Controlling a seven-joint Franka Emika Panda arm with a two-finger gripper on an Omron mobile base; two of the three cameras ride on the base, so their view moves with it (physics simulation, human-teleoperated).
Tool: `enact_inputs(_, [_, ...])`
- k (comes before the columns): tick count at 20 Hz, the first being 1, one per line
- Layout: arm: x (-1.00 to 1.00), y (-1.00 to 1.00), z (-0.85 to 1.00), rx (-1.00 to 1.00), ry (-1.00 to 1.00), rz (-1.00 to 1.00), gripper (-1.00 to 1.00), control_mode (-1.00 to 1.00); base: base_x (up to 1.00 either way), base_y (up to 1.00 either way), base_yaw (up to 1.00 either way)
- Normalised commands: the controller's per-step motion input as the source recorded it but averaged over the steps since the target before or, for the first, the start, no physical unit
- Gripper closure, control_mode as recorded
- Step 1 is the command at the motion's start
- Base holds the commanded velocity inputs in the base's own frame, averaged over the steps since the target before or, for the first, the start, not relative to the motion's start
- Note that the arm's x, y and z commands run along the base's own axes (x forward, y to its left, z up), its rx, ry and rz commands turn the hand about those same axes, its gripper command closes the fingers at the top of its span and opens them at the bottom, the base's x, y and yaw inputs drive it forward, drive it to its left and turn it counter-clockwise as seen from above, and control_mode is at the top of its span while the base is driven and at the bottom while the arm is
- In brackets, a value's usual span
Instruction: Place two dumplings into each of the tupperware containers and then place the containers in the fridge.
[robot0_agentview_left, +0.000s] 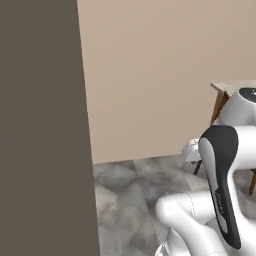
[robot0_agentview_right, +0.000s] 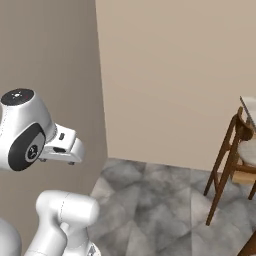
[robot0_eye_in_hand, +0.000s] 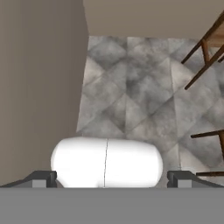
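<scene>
Above grey floor (robot0_eye_in_hand: 131, 100), gripper (robot0_eye_in_hand: 109, 179) spread wide, seemingly empty.

Floor (robot0_agentview_right: 160, 200) is showing mottled grey marble tiles; wall (robot0_agentview_right: 175, 75) is showing plain beige; chair (robot0_agentview_right: 225, 165) is showing brown wood.

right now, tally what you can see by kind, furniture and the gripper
wooden chairs: 2, one by the wall, one nearer
table: 1, just its corner
gripper: 1, open
total: 4
</scene>
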Motion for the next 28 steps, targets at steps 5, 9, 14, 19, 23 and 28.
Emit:
enact_inputs(5, [0.0,0.0,0.0,0.0,0.0,0.0,-1.0,1.0,1.0,0.38,-0.54])
enact_inputs(9, [0.0,0.0,0.0,0.0,0.0,0.0,-1.0,1.0,1.0,0.79,-0.59])
enact_inputs(14, [0.0,0.0,0.0,0.0,0.0,0.0,-1.0,1.0,1.0,0.7,-0.6])
enact_inputs(19, [0.0,0.0,0.0,0.0,0.0,0.0,-1.0,1.0,1.0,0.55,-0.17])
enact_inputs(23, [0.0,0.0,0.0,0.0,0.0,0.0,-1.0,1.0,1.0,0.22,0.03])
enact_inputs(28, [0.0,0.0,0.0,0.0,0.0,0.0,-1.0,1.0,0.87,0.09,-0.52])
